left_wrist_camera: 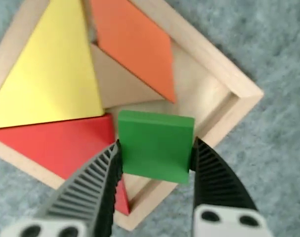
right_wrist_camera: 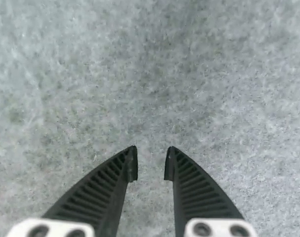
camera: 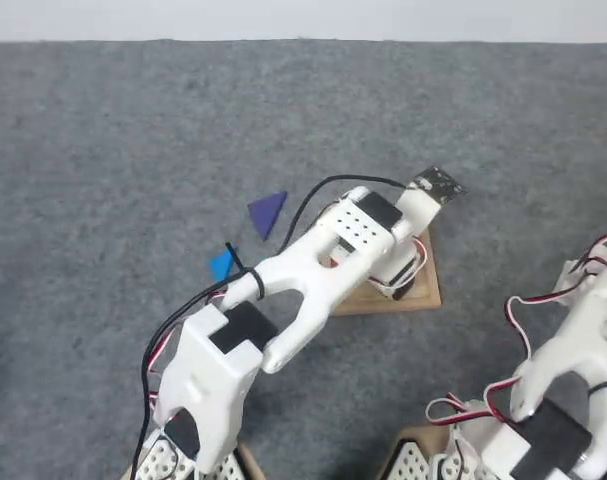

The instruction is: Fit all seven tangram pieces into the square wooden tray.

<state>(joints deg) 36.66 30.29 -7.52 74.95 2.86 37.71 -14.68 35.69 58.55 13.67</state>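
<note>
The square wooden tray point(left_wrist_camera: 238, 84) holds a yellow triangle point(left_wrist_camera: 51, 79), an orange parallelogram point(left_wrist_camera: 135, 44) and a red triangle point(left_wrist_camera: 61, 143). My left gripper point(left_wrist_camera: 157, 153) is opening around a green square point(left_wrist_camera: 156, 143), just over the tray's bare corner beside the red triangle. In the high view the left arm stretches over the tray point(camera: 428, 295) and hides most of it. A purple triangle point(camera: 268, 211) and a blue piece point(camera: 221, 265) lie on the carpet to the tray's left. My right gripper point(right_wrist_camera: 150, 163) hangs over bare carpet, open by a narrow gap with nothing in it.
Grey carpet covers the whole table. The right arm point(camera: 573, 380) stays folded at the near right, away from the tray. A pale wall edge runs along the far side.
</note>
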